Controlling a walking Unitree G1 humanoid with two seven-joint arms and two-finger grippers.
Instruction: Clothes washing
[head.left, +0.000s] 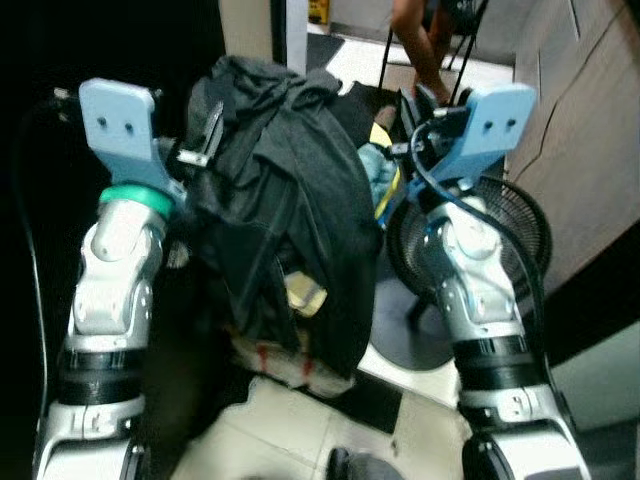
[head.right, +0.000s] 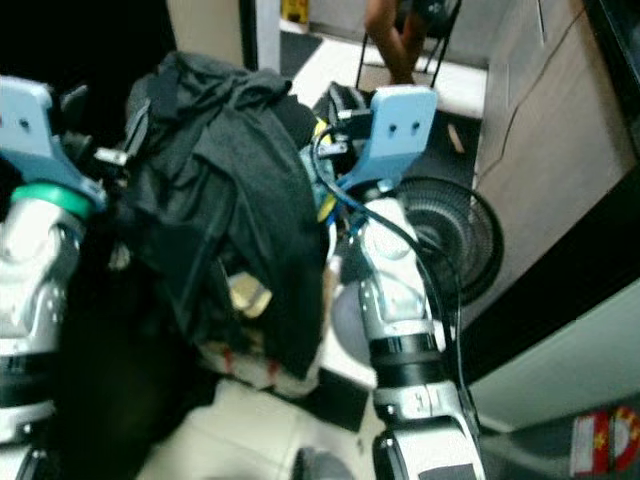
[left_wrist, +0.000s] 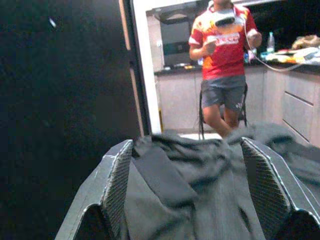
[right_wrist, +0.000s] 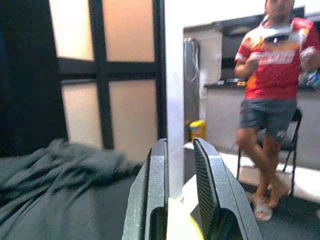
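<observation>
Both arms raised, forearms upright, one dark clothes bundle (head.left: 280, 230) between them. Left claw (left_wrist: 197, 200) spread wide, dark cloth lying between its fingers; right claw (right_wrist: 180, 200) nearly closed beside the bundle. One fan (head.left: 500, 235), one person (right_wrist: 272, 95).

Pile of clothes (head.left: 280, 200): dark charcoal grey on top, with a cream patch and a white edge marked red low down, and light blue and yellow cloth at its far side.
Left gripper (left_wrist: 200, 190): black fingers (left_wrist: 117, 180) with a fine mesh pattern, pale blue mount, green ring, silver arm.
Right gripper (right_wrist: 180, 200): black ribbed fingers, pale blue mount, silver arm.
Fan (head.left: 515, 225): black grille.
Person (left_wrist: 225, 55): red and yellow shirt with white band, grey shorts.
Floor (head.left: 290, 435): cream tiles.
Door (right_wrist: 107, 75): black frame, frosted peach panes.
</observation>
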